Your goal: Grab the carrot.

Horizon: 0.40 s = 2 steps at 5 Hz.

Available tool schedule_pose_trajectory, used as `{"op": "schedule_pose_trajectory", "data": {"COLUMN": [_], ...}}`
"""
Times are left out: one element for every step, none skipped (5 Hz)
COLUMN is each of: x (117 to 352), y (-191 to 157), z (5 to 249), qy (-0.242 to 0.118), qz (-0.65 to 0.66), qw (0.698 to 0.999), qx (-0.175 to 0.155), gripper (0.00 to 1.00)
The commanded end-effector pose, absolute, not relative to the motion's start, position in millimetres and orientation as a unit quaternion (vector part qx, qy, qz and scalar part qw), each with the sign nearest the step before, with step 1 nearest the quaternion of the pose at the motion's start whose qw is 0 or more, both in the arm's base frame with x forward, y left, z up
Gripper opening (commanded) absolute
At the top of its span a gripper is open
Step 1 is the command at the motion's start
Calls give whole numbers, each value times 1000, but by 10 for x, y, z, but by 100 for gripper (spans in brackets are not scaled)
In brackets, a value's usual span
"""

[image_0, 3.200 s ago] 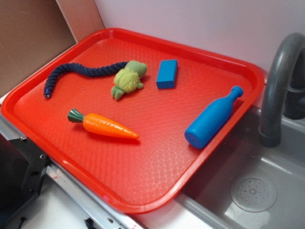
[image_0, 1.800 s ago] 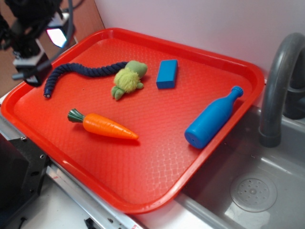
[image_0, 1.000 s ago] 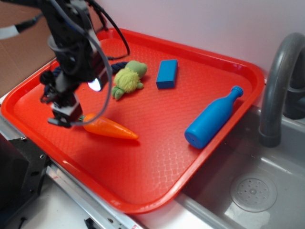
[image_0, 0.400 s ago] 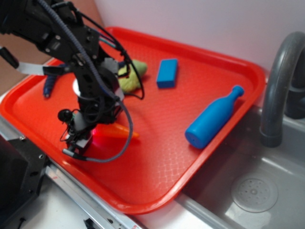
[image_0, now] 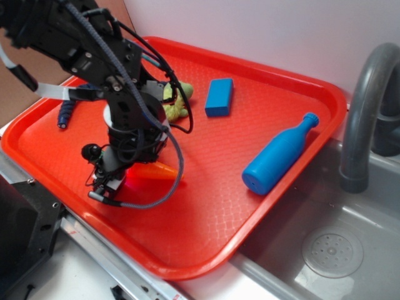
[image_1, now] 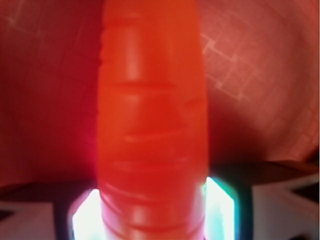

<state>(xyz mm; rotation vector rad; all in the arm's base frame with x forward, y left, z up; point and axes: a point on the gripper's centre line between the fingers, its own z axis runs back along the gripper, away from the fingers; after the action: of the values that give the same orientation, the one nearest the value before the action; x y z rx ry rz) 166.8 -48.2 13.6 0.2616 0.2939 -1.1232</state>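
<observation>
Surface: red tray [image_0: 294, 87] beside a grey sink.
Carrot [image_1: 150, 125]: lying on the tray, long axis running straight between the fingers.
Gripper [image_0: 119, 178]: low over its thick end; closed on the carrot.

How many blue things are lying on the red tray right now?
3. The blue block lies near the tray's back edge, the blue bottle lies by the right rim beside the sink, and the dark blue rope shows at the left, mostly hidden behind the arm.
</observation>
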Motion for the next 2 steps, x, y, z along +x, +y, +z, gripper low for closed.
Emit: {"op": "schedule_pose_trajectory", "data": {"x": [1751, 1731], "y": [-500, -550], "z": [1083, 1585], "qy": [29, 8], "qz": [-309, -189], "qw": [950, 982], "qx": [28, -6], "gripper": [0, 0]}}
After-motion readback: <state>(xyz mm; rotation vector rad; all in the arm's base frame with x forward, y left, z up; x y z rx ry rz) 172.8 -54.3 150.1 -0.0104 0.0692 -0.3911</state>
